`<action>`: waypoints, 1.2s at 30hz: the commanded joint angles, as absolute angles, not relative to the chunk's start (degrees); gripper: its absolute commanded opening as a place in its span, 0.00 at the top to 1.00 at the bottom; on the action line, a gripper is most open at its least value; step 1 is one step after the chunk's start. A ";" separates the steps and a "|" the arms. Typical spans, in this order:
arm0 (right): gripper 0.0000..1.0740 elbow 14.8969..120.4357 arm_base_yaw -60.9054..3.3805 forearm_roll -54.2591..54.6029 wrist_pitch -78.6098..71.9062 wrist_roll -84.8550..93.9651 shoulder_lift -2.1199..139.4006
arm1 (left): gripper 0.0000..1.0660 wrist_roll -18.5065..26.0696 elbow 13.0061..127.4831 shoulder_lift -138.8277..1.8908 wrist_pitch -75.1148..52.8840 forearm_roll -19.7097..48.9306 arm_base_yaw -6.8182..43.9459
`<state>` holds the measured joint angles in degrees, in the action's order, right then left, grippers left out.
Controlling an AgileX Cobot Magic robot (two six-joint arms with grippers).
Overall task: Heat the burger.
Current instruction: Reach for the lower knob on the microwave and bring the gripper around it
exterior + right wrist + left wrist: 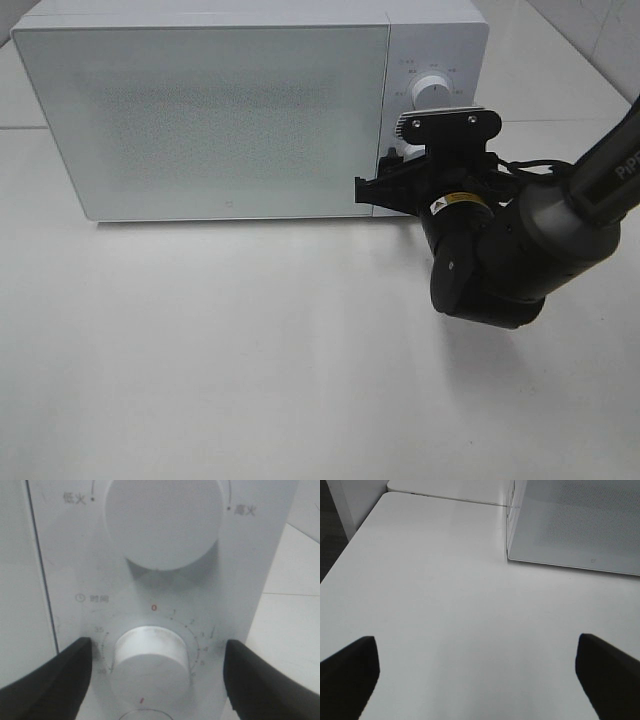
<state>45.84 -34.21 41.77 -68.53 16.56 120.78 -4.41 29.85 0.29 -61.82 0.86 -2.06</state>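
1. A plain white worktop fills my views, with a white microwave standing at its far edge.
2. My right gripper is released: its two dark fingers stand spread to either side of the lower timer knob on the control panel, close to it but not pressed against it.
3. Around that knob runs a numbered dial with a red 0 at the top; above it sits the larger power knob.
4. My left gripper is also released, its fingers wide apart over bare worktop, the microwave's front left corner beyond it.
5. The microwave door is shut and its frosted front hides the inside.
6. The burger shows in none of my views, so I cannot tell where it lies.
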 commanded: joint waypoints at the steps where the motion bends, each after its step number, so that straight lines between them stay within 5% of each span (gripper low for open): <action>1: 0.31 47.27 -33.35 40.68 -69.67 15.13 120.84 | 0.06 -4.30 29.79 1.15 -61.25 0.92 -2.23; 13: 0.38 47.27 -33.35 40.34 -69.73 15.18 120.84 | 0.06 -4.30 29.79 1.15 -61.25 0.92 -2.23; 18: 0.76 47.27 -33.35 39.08 -69.67 15.18 120.84 | 0.06 -4.30 29.79 1.15 -61.25 0.92 -2.23; 21: 0.82 47.27 -33.35 38.67 -69.67 15.18 120.84 | 0.06 -4.30 29.79 1.15 -61.25 0.92 -2.23; 23: 0.98 47.27 -33.35 38.62 -69.67 15.13 120.84 | 0.06 -4.30 29.79 1.15 -61.25 0.92 -2.23; 36: 1.00 47.27 -33.35 38.62 -71.91 15.13 120.84 | 0.06 -4.30 29.79 1.15 -61.25 0.92 -2.23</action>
